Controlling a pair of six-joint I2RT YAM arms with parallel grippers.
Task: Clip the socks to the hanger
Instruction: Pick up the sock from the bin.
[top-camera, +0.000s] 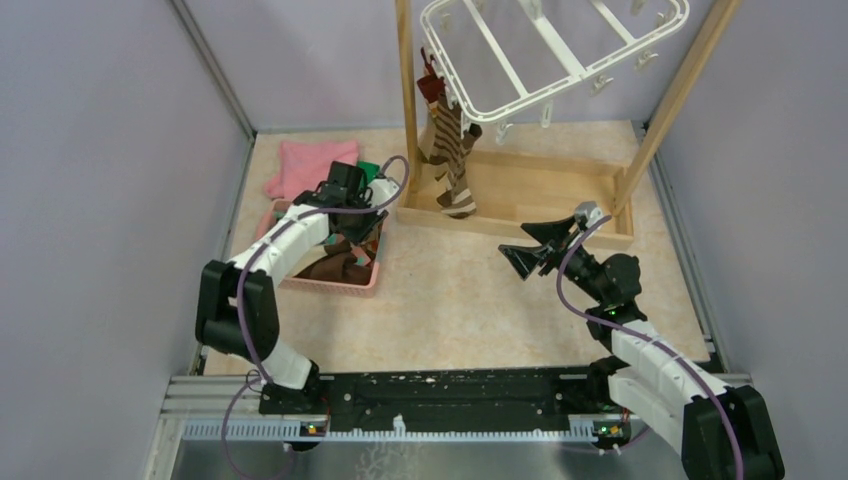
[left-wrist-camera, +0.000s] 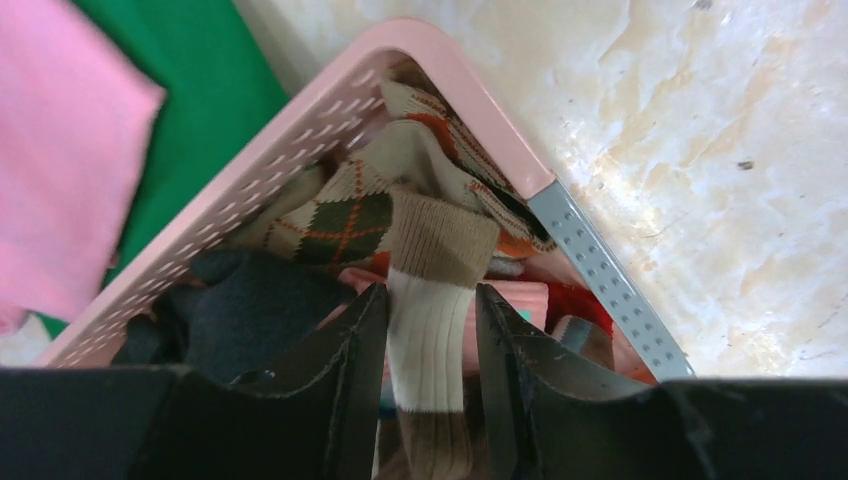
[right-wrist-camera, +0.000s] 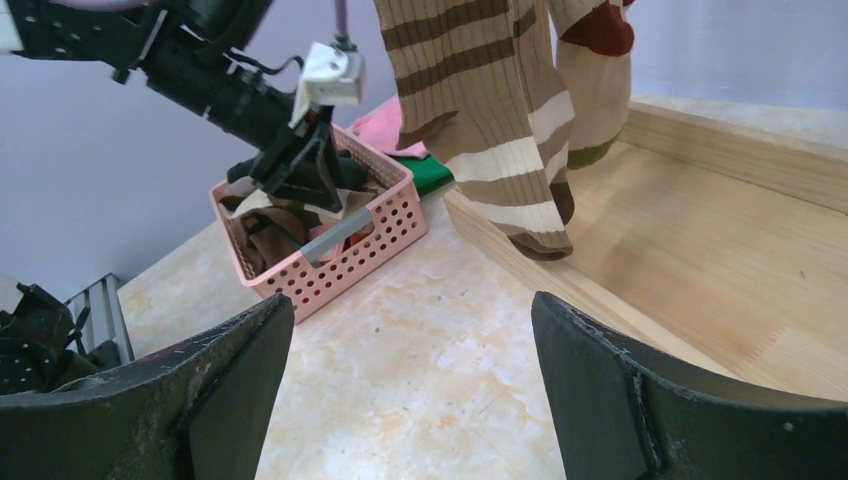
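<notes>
I'm looking down on a beige, marbled tabletop (top-camera: 470, 300) boxed in by plain lilac-grey walls (top-camera: 100, 200) on three sides. At the far end stands the biggest thing, a wooden frame (top-camera: 520, 190) with a flat tray base and upright posts. The white hanger (top-camera: 575, 78) hangs from it, up above the table. Two striped socks (top-camera: 452, 160) are clipped to the hanger's left corner and dangle down to the tray. In my right wrist view they fill the top of the picture, between that arm and the frame.

The pink basket (top-camera: 330, 285) sits at the left of the table, heaped with more socks, including an argyle sock (left-wrist-camera: 340, 225). Just behind it lie a pink cloth (top-camera: 305, 165) and a green cloth (top-camera: 368, 170).

My left gripper (left-wrist-camera: 428, 300) is down in the basket, its jaws narrow, one on either side of a cream-and-tan sock (left-wrist-camera: 430, 345). I cannot tell whether they are pinching it. My right gripper (right-wrist-camera: 412, 305) hovers over bare table near the frame, jaws spread wide with nothing between them.
</notes>
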